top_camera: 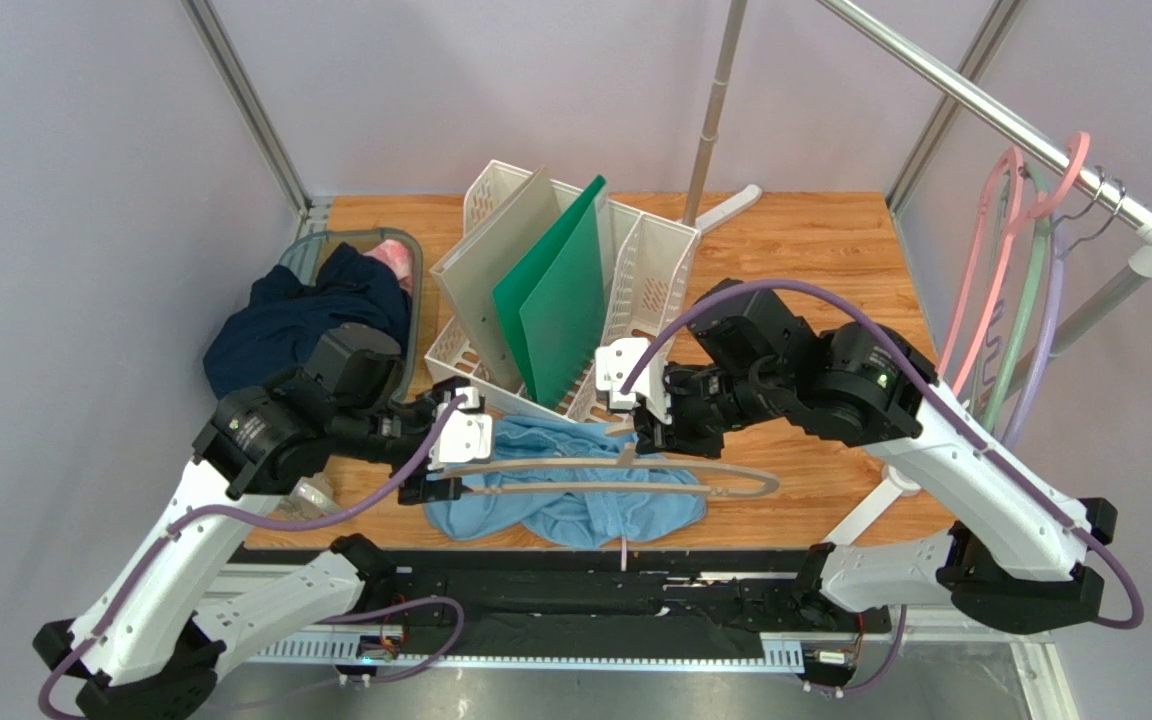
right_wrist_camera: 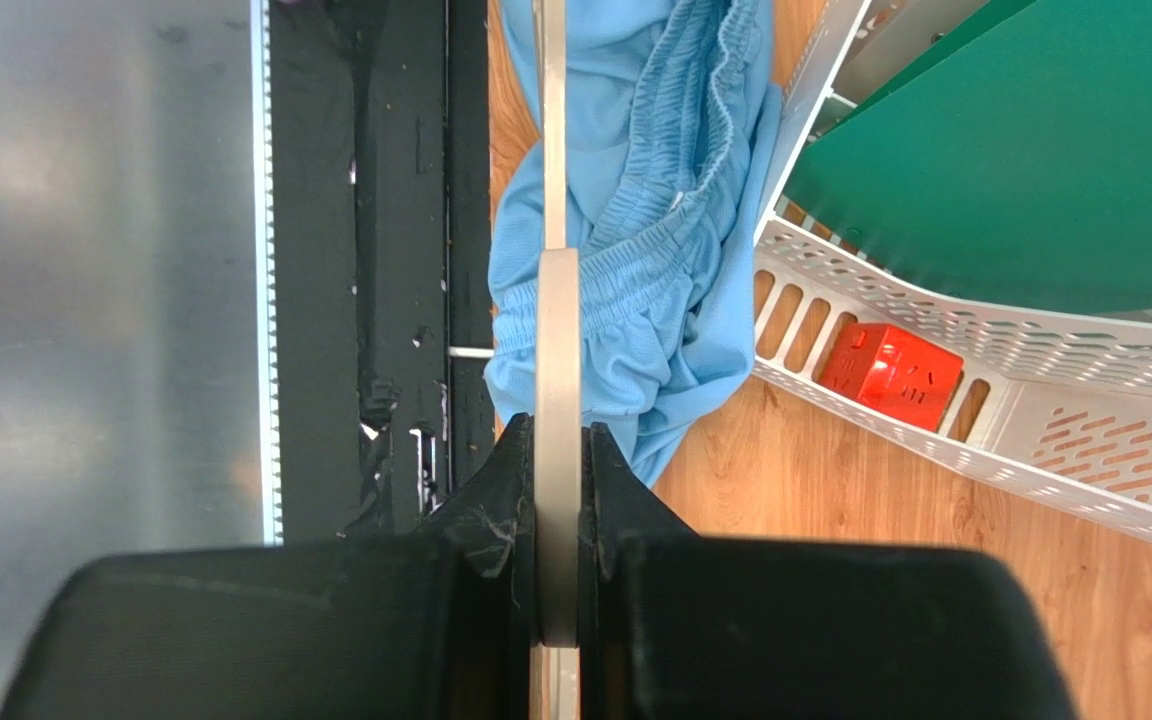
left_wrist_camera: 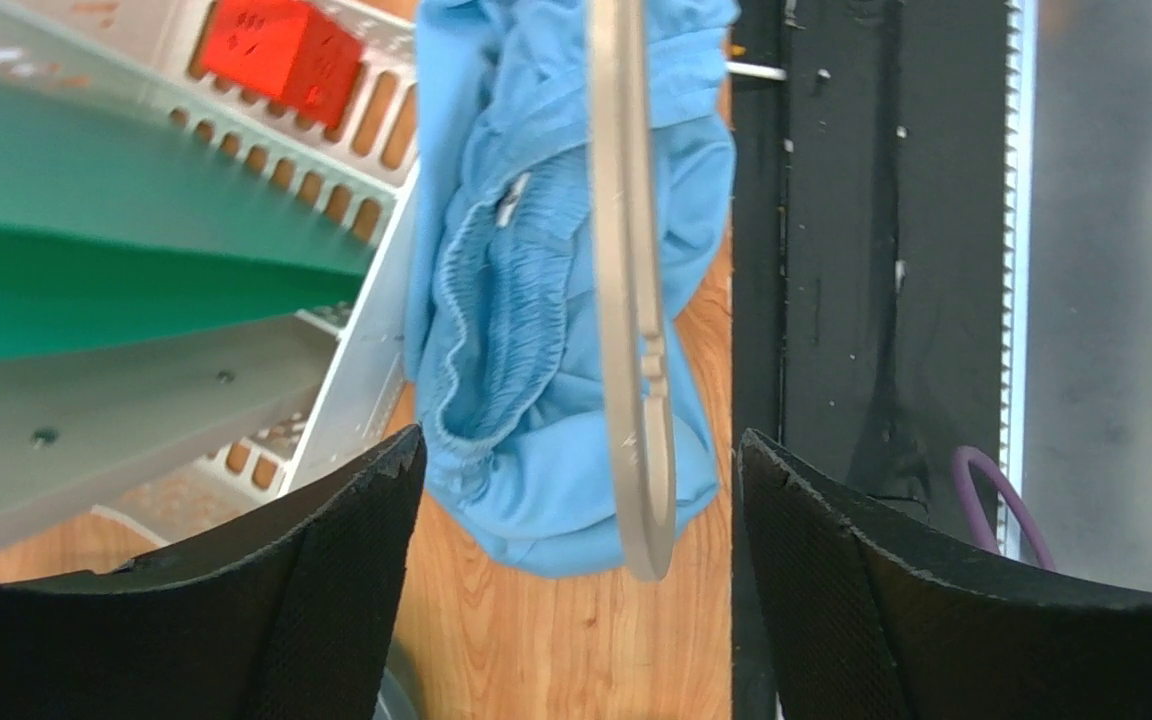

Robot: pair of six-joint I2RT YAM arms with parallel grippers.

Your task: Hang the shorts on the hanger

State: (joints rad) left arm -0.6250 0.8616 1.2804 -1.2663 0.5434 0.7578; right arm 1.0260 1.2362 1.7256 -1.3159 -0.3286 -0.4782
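From above only: both arms meeting over one pair of shorts [top_camera: 567,510], crumpled at the bench's [top_camera: 823,255] near edge, before one white rack [top_camera: 660,255]. At the wrists only: one red block [right_wrist_camera: 890,368] in that slotted rack, plus the gathered, ribbed waistband. Pinches one pale, smooth, curved hanger [right_wrist_camera: 555,300] tight in the right claw [right_wrist_camera: 557,435], across the soft blue cloth. Spreads the left claw [left_wrist_camera: 579,465] wide, hanger tip between, gaps both sides.

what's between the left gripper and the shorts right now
Only the hanger: its pale beige arm hangs in the gap between the fingers of the open left gripper, in front of the shorts. Nothing else visible blocks the way.
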